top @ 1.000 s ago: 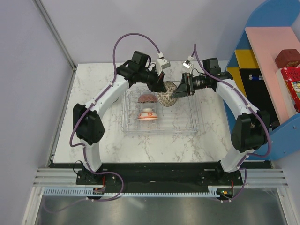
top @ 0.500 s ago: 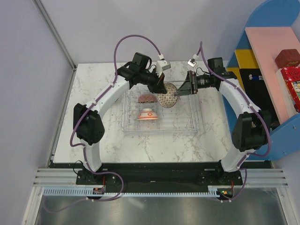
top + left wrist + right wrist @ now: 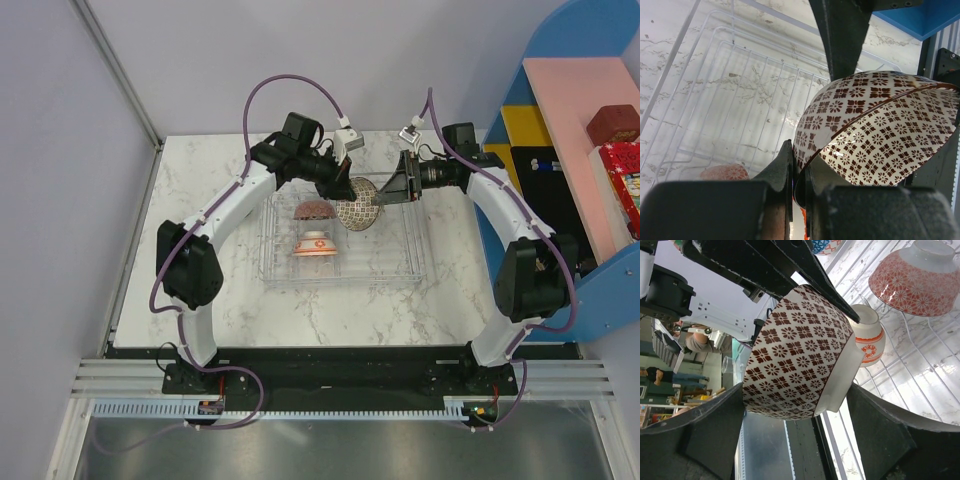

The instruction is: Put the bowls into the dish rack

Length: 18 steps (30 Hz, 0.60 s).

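Note:
The beige lattice bowl [image 3: 357, 212] hangs tilted over the back of the clear dish rack [image 3: 395, 262]. My left gripper [image 3: 343, 188] is shut on its rim; in the left wrist view the fingertips [image 3: 786, 159] pinch the rim of the bowl [image 3: 880, 130]. My right gripper [image 3: 392, 193] is open just right of the bowl, its fingers [image 3: 715, 425] spread on either side of the bowl [image 3: 800, 350]. A red patterned bowl [image 3: 313, 209] and an orange-and-white bowl [image 3: 314, 243] sit upside down in the rack. Both show in the right wrist view [image 3: 915, 280] [image 3: 867, 340].
A blue shelf unit [image 3: 590, 150] with red boxes stands at the right, close to the right arm. A sliver of a blue patterned bowl [image 3: 822, 244] shows at the top of the right wrist view. White rack wires [image 3: 740, 100] lie under the held bowl.
My right gripper has moved only slightly and is still right beside the lattice bowl. My left gripper still holds the bowl in about the same place.

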Tool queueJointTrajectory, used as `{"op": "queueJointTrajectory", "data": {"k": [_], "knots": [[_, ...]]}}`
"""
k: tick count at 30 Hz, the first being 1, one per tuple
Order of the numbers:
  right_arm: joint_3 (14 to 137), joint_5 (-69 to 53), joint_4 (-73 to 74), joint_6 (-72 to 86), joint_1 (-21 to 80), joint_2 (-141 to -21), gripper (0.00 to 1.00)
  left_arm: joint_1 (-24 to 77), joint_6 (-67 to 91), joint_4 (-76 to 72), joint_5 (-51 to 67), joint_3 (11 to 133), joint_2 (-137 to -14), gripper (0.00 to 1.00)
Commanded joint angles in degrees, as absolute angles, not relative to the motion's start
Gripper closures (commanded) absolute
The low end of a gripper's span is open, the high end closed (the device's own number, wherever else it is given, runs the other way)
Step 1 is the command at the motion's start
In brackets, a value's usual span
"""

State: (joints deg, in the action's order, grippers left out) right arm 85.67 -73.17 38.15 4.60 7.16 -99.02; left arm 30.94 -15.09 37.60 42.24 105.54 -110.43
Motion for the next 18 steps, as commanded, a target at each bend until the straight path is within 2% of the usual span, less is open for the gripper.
{"op": "queueJointTrajectory", "data": {"k": [1, 4, 6, 10, 12, 18], "knots": [[86.4, -75.9, 35.6, 4.3, 6.9, -99.1, 0.21, 31.4, -14.3, 35.5, 45.0, 106.3, -107.6, 0.98], [86.1, -76.2, 35.6, 4.5, 6.9, -99.1, 0.35, 31.5, -13.8, 35.2, 43.2, 106.3, -107.5, 0.98], [86.0, -76.2, 35.3, 4.6, 6.9, -99.2, 0.38, 31.6, -13.3, 34.5, 41.7, 106.0, -107.1, 0.98], [85.2, -76.1, 34.3, 5.2, 6.9, -99.3, 0.58, 31.8, -12.2, 33.0, 39.0, 105.0, -106.4, 0.98], [85.1, -75.9, 33.9, 5.7, 6.9, -99.5, 0.62, 31.9, -11.9, 32.7, 38.0, 104.8, -106.1, 0.98], [84.6, -74.0, 32.3, 7.1, 6.8, -99.3, 0.93, 32.0, -11.4, 31.9, 36.4, 104.0, -105.1, 0.98]]}}
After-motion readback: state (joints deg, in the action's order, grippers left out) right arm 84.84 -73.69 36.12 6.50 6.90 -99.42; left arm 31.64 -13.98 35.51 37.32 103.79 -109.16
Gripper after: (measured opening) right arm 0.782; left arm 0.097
